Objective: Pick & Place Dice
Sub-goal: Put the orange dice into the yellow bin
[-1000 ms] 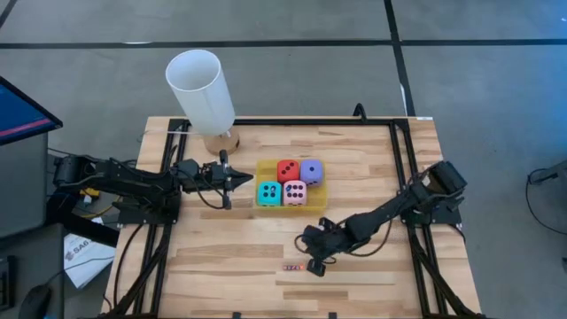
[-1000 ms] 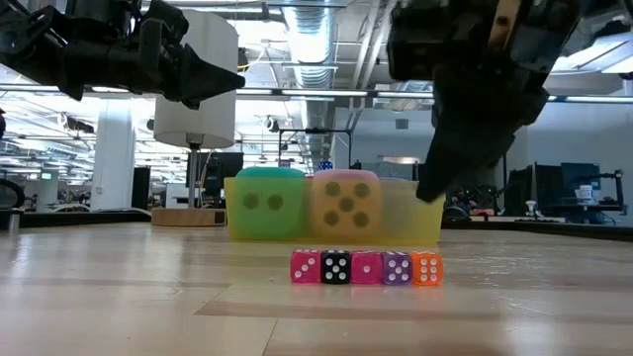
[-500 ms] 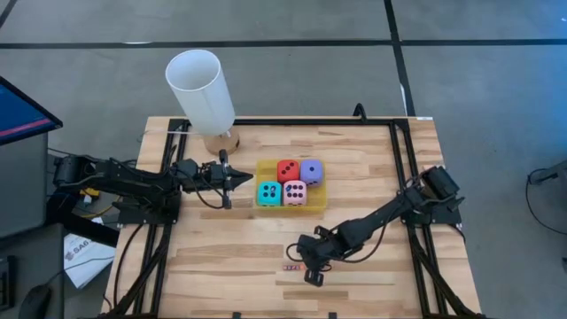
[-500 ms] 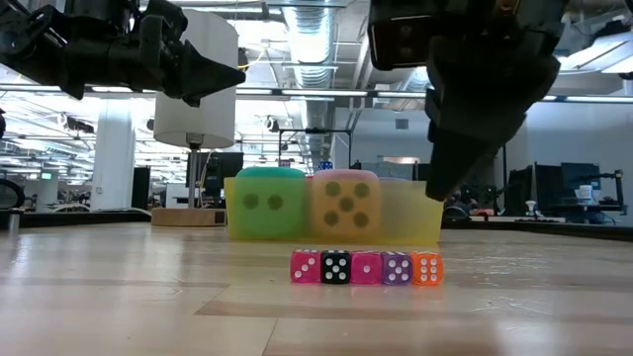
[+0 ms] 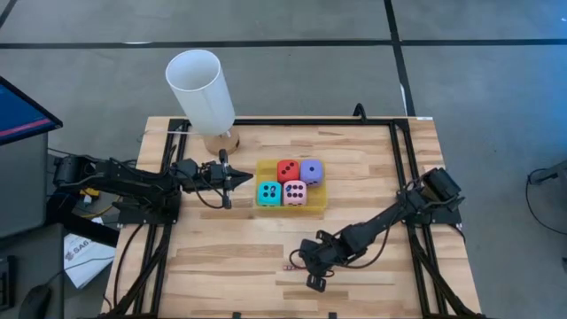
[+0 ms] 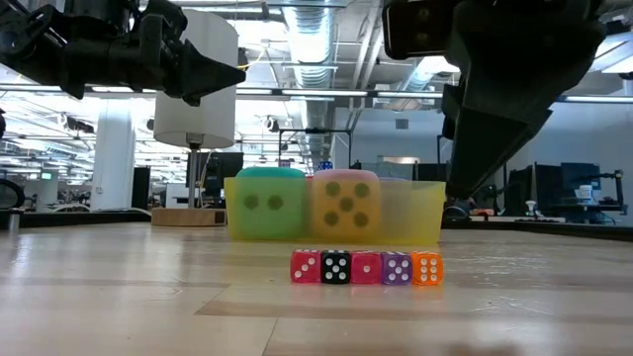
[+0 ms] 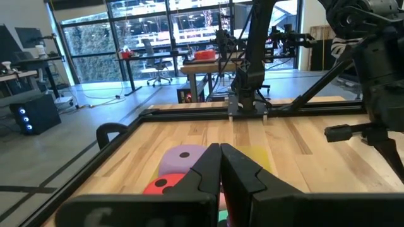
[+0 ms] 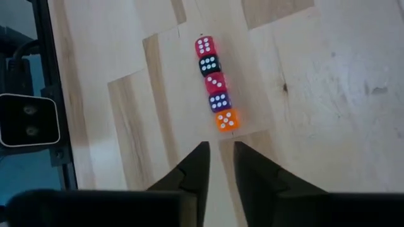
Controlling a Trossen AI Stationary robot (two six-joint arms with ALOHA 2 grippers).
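Four soft dice sit together in a yellow tray (image 5: 320, 206) at mid-table: red (image 5: 287, 170), purple (image 5: 311, 170), cyan (image 5: 268, 192) and pink (image 5: 294, 191). My left gripper (image 5: 248, 182) hangs shut and level just left of the tray, above the table; in its wrist view the purple die (image 7: 183, 156) and the red die (image 7: 159, 185) show past its tips. My right gripper (image 8: 219, 154) slants down near the table's front edge (image 5: 312, 280), its fingers slightly apart, with nothing between them. It stands just short of a row of tiny dice (image 8: 213, 82).
A row of tiny dice (image 6: 365, 267) lies on the wood in front of the tray. A tall white tube (image 5: 202, 89) on a round wooden base stands at the far left. A black frame (image 5: 394, 168) runs around the table edges.
My right gripper has drawn back toward the table's near edge, away from the row of tiny dice, which stays in place. In the low view it stands higher than before. The left arm has kept still.
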